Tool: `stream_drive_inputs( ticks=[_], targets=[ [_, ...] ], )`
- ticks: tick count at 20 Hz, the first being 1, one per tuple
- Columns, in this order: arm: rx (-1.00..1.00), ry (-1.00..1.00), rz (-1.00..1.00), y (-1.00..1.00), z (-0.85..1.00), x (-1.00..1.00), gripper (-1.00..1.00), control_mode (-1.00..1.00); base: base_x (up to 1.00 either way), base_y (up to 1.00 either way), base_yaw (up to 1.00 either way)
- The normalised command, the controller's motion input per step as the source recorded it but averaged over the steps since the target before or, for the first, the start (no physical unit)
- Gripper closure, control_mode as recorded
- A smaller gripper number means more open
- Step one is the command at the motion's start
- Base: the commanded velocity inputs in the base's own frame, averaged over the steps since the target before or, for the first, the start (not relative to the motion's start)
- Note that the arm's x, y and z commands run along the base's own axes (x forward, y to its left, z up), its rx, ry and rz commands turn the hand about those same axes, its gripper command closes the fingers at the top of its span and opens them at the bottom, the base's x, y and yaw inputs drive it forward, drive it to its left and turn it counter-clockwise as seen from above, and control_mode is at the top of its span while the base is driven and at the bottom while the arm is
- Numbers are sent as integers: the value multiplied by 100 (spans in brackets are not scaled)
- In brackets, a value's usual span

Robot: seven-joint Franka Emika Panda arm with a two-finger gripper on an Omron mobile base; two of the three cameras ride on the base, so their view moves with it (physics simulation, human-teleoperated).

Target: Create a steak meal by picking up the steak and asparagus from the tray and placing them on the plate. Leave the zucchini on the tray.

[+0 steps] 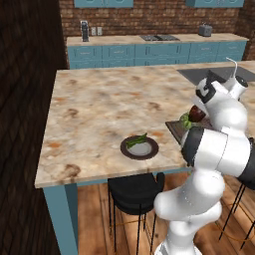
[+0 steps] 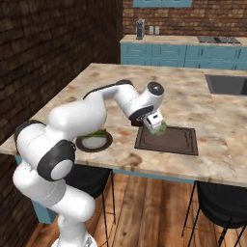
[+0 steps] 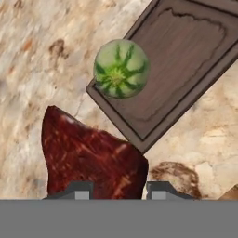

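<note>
The steak (image 3: 88,155), dark red and glossy, sits between my fingertips (image 3: 79,190), so my gripper (image 3: 118,191) is shut on it. From the left base view the steak (image 1: 197,114) hangs just above the near left corner of the dark brown tray (image 1: 174,130), held by the gripper (image 1: 198,110). The pale green zucchini (image 3: 122,68) rests on that corner of the tray (image 3: 186,56), beyond the steak. The asparagus (image 1: 136,141) lies on the round plate (image 1: 149,152), left of the tray. My arm hides part of the plate (image 2: 103,144).
Everything stands near the front edge of a marble island counter (image 1: 99,104). A dark sink (image 2: 226,84) is set into its far right. Black stools (image 1: 134,191) stand under the front edge. Blue cabinets (image 1: 129,52) line the back wall.
</note>
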Motion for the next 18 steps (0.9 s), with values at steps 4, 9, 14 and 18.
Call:
stream_drive_inputs(
  ticks=[4, 9, 14, 18],
  targets=[
    [-2, 9, 6, 100, 6, -26, 100, -100, 0, 0, 0],
    [0, 23, 8, 100, -9, -1, 100, -100, 0, 0, 0],
    [0, 23, 10, 100, -50, 3, 100, -100, 0, 0, 0],
    [3, 12, 15, 73, -76, 21, 100, -100, 0, 0, 0]
  ],
)
